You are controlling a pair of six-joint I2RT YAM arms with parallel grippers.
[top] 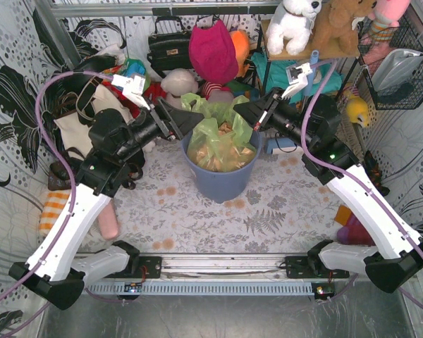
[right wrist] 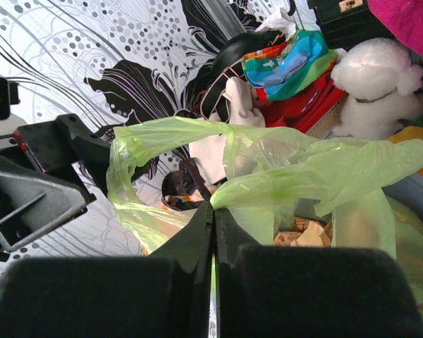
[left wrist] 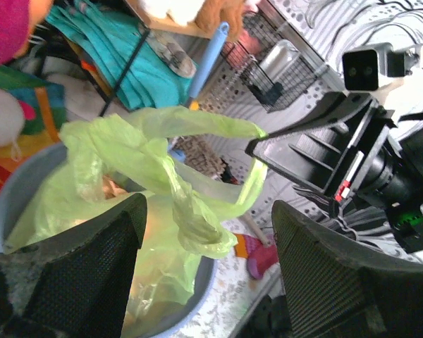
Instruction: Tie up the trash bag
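Film of the trash bag (top: 210, 134) is thin, translucent and limp, so expect it to stretch, slip and tear rather than resist. The bag sits inside the blue-grey bin (top: 218, 186) at the middle of the surface (top: 282, 204), its mouth gathered into loose flaps above the rim. The crumpled tan paper (top: 225, 156) showing through suggests a light load, so the bag is likely to rise with any upward pull instead of anchoring the knot. The right claw (right wrist: 213, 211) has its fingers pressed together on a fold of green film at the right-hand flap. The left claw (left wrist: 210, 204) stands wide apart, holding nothing, with the twisted flap (left wrist: 190, 218) hanging between its fingers. You should take hold on that roped, bunched section, where the layers are thickest, not on the single flat sheet. Keep tension sideways and modest. I cannot tell how firmly the right-hand fold is seated.
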